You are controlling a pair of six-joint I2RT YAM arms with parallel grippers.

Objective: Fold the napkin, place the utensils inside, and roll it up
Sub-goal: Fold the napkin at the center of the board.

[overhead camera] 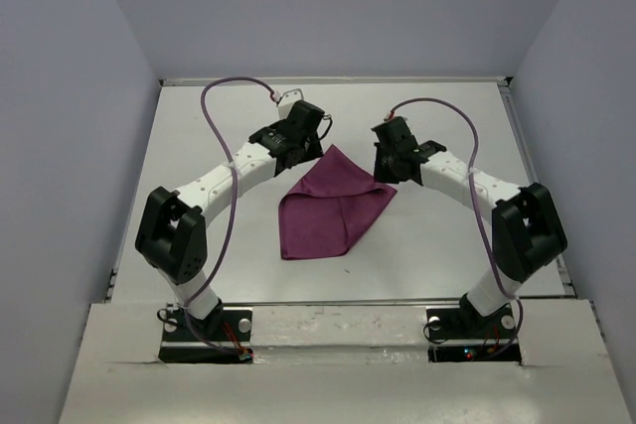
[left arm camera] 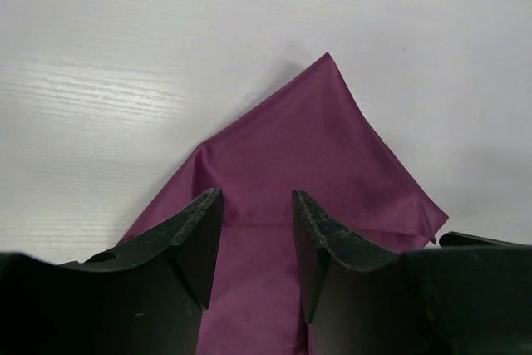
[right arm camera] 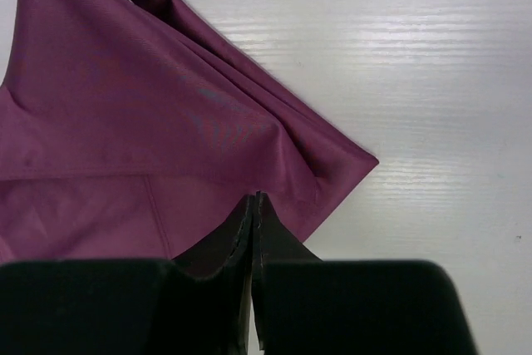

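The plum-purple napkin [overhead camera: 328, 211] lies folded on the white table between both arms, one point toward the back. My left gripper [overhead camera: 316, 151] hangs over its far left edge. In the left wrist view that gripper [left arm camera: 256, 197] is open, its two fingers standing apart over the napkin [left arm camera: 316, 147] with only flat cloth below the gap. My right gripper [overhead camera: 386, 172] is at the napkin's right corner. The right wrist view shows this gripper [right arm camera: 258, 195] shut, creases of the napkin [right arm camera: 125, 106] running up to its tips. The utensils are out of view.
A purple cable [overhead camera: 221, 106] loops above the left arm and another [overhead camera: 467, 131] over the right arm. The table's back edge [overhead camera: 338, 80] meets grey walls on three sides. A small white camera mount sits on the left gripper.
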